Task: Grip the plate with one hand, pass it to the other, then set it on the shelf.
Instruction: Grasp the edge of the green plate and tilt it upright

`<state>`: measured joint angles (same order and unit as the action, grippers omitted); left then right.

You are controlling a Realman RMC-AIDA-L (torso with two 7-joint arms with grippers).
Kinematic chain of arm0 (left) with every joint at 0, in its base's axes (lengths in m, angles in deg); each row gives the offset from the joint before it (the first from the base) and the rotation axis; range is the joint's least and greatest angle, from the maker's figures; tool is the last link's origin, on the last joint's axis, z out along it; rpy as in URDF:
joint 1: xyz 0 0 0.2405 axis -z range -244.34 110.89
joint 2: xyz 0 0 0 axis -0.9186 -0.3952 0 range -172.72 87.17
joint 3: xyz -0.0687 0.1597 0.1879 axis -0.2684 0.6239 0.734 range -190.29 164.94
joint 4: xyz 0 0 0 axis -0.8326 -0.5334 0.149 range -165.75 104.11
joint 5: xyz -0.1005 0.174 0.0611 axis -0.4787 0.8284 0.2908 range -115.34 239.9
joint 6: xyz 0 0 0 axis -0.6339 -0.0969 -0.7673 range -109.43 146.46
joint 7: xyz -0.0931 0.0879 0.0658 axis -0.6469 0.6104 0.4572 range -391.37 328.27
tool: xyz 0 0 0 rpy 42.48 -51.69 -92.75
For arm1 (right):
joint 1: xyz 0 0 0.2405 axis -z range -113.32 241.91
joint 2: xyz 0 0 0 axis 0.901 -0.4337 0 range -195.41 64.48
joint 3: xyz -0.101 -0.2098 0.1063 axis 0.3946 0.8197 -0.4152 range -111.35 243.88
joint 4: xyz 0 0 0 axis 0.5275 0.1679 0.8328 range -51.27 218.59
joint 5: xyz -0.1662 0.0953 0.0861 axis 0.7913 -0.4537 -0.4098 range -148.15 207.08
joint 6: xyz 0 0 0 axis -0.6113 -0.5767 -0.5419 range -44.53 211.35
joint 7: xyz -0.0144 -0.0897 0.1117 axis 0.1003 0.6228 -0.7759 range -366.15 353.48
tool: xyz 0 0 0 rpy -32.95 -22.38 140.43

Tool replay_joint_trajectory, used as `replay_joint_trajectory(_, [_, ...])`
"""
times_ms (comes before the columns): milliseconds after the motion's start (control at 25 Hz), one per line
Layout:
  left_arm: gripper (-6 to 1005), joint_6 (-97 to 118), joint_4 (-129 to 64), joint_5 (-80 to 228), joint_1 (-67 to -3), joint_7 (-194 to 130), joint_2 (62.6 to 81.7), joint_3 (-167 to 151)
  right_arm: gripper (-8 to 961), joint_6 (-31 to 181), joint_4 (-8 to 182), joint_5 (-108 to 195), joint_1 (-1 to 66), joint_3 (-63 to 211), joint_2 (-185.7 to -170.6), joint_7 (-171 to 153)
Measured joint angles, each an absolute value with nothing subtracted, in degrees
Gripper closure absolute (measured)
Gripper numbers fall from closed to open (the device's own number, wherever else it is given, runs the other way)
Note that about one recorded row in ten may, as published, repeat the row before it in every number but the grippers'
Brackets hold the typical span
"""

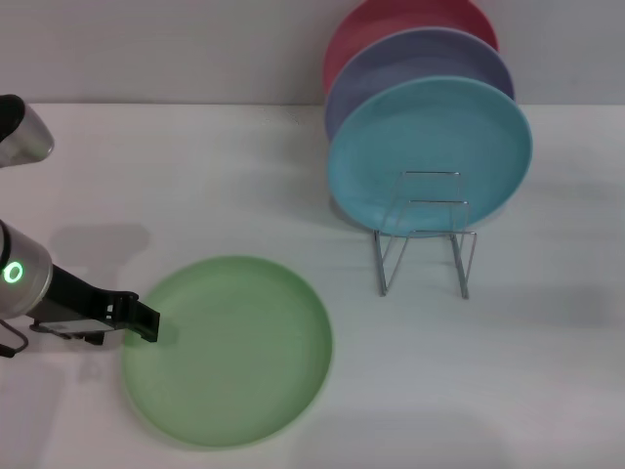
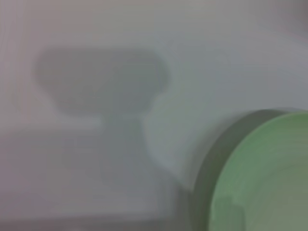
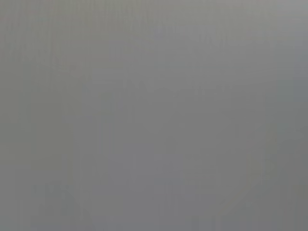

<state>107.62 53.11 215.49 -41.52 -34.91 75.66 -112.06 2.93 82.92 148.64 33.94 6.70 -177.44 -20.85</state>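
Observation:
The light-green plate lies flat on the white table, left of centre and near the front edge. My left gripper comes in low from the left and sits right at the plate's left rim; how it stands on the rim is unclear. In the left wrist view the plate fills one corner, with a shadow on the table beside it. The shelf, a thin silver wire rack, stands to the right and farther back. My right gripper appears in no view; the right wrist view is plain grey.
A light blue plate stands on edge in the rack, with a purple plate and a red plate standing behind it. Bare table lies between the green plate and the rack.

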Motion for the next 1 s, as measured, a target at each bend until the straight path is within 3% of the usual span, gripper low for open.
replay_joint_trajectory(1000, [379, 106.7, 47.0, 218.4, -38.5, -34.6, 75.51, -110.5, 171, 2.9, 83.7, 148.6, 33.2, 6.7, -177.17, -20.8])
